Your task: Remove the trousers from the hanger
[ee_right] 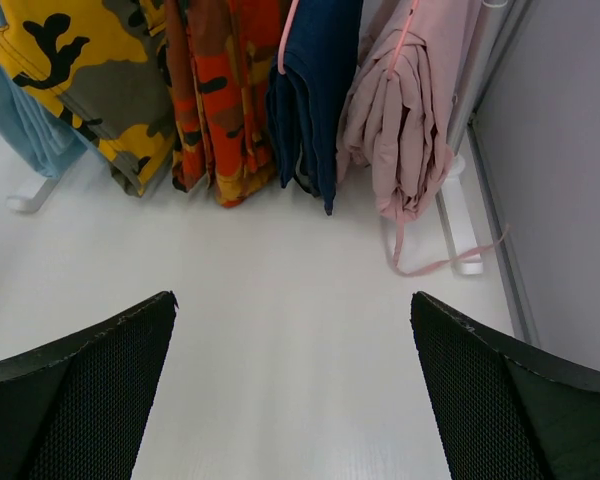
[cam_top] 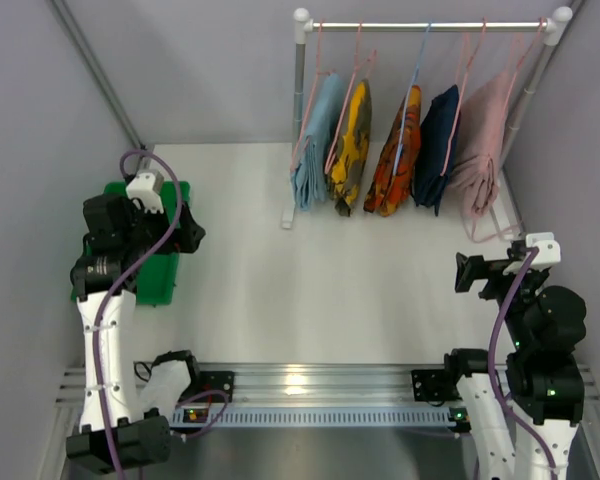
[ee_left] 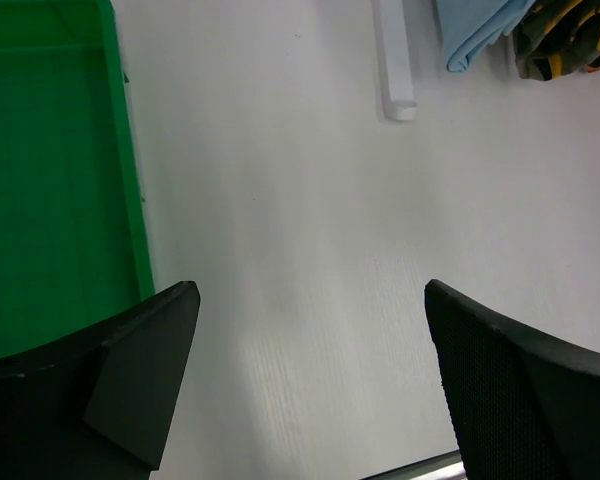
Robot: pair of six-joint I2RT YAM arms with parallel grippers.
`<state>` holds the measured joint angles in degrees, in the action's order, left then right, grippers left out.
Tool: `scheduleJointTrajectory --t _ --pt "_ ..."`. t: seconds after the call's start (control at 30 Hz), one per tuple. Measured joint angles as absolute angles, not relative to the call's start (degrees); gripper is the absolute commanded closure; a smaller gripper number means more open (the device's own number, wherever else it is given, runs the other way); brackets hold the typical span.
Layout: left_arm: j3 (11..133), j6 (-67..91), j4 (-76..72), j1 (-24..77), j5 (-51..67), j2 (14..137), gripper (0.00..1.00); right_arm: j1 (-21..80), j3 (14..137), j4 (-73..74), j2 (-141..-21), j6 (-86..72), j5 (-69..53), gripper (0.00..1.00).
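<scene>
A light blue pair of trousers and a yellow pair with black blotches hang folded on pink hangers at the left end of the white rack. Both show in the right wrist view, and their lower ends show in the left wrist view. My left gripper is open and empty over the table by the green bin. My right gripper is open and empty, well in front of the rack.
An orange-red patterned pair, a navy pair and a pink garment hang further right on the rack. A green bin sits at the left. The rack's foot rests on the table. Walls close in on both sides.
</scene>
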<state>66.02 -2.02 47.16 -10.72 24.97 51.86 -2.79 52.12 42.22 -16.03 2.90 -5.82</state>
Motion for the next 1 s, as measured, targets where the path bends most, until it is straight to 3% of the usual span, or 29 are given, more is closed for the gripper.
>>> scheduleJointTrajectory --t 0.23,0.43,0.67,0.83,1.0 --pt "68.4 -3.0 48.3 -10.7 23.6 55.7 0.01 -2.8 52.1 42.2 -16.6 2.7 -5.6 0.01" --pt "79.4 -3.2 50.7 -10.4 27.7 65.3 0.01 -2.8 52.7 42.0 -20.8 1.8 -6.1 0.0" --pt "100.5 2.4 49.6 -2.7 39.2 81.3 0.12 -2.8 55.7 42.0 -27.4 1.2 -7.4 0.01" --pt "105.8 13.9 41.0 7.0 46.9 88.0 0.2 -2.8 60.8 42.0 -32.8 0.1 -7.7 0.01" --pt "110.3 27.0 30.3 9.1 52.3 96.7 0.27 -2.8 65.7 42.1 -36.1 -2.4 -8.8 0.0"
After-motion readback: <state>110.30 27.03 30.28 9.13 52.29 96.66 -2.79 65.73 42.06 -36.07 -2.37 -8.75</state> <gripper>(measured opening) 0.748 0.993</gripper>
